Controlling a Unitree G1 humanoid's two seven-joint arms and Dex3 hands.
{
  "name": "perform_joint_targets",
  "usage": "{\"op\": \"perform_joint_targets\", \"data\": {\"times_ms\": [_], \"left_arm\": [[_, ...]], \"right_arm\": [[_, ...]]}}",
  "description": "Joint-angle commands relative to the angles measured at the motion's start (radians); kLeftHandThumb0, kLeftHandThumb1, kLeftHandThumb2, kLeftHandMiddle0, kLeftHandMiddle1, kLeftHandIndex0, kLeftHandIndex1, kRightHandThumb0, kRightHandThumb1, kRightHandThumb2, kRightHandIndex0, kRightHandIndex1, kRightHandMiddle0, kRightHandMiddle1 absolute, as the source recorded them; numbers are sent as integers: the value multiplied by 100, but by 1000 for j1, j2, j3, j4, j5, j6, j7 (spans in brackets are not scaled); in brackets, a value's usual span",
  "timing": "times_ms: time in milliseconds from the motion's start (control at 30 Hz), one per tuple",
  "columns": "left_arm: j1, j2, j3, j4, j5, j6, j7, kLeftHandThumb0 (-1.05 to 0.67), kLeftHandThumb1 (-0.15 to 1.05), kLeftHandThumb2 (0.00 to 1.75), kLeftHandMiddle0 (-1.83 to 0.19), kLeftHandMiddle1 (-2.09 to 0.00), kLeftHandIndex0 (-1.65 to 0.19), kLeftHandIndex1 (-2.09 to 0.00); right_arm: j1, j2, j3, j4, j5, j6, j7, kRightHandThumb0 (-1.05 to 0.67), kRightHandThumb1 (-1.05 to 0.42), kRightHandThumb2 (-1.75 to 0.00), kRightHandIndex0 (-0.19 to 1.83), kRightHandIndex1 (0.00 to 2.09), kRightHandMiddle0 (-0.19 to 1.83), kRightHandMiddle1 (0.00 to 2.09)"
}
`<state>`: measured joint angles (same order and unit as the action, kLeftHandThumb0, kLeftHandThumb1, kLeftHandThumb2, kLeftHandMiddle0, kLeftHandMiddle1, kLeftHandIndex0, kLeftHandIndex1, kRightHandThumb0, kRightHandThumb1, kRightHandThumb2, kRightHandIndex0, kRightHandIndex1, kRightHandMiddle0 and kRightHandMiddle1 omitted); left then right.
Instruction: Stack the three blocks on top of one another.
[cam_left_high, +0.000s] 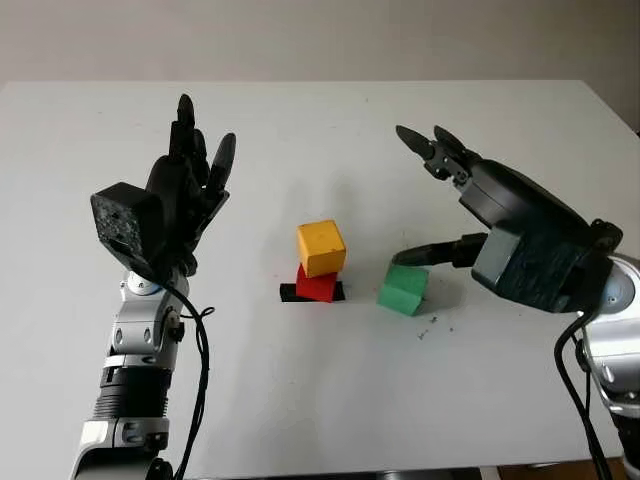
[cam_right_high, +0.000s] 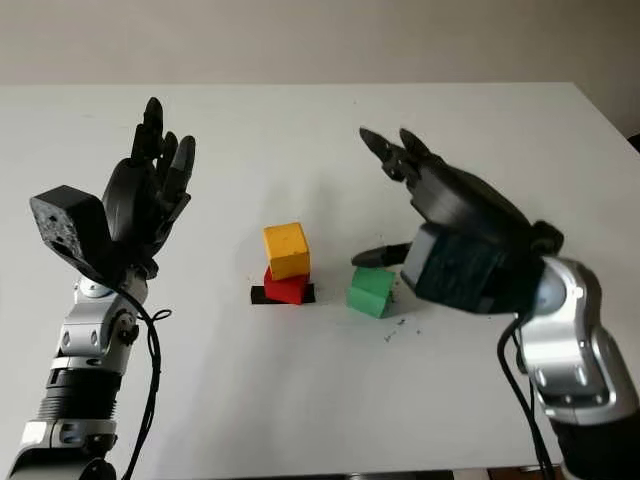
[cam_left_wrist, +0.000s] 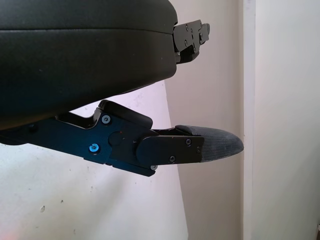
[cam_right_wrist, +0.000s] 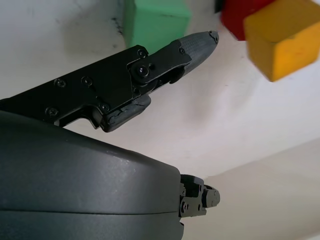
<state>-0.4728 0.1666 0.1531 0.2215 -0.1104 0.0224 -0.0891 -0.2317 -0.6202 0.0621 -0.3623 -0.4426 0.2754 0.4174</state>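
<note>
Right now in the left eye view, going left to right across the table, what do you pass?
left hand, open and raised → yellow block sitting on the red block → green block → right hand, open, its thumb by the green block.

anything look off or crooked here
Yes: the yellow block sits twisted and off-centre on the red block, overhanging it. The green block is still on the table beside them, by the open right hand. The left hand is raised, open.
</note>
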Motion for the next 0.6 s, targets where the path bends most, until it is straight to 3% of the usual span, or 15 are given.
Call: {"op": "perform_joint_targets", "data": {"times_ms": [0, 567], "left_arm": [[-2, 6, -1, -17, 1, -4, -2, -68, 105, 42, 19, -4, 18, -5], [-9, 10, 7, -13, -8, -6, -14, -67, 105, 41, 19, -4, 19, -4]], "right_arm": [[23, 6, 8, -13, -27, -22, -27, -71, -91, -6, -11, 7, 8, 9], [133, 10, 61, -6, -120, -64, -19, -76, -87, -5, -7, 7, 21, 9]]}}
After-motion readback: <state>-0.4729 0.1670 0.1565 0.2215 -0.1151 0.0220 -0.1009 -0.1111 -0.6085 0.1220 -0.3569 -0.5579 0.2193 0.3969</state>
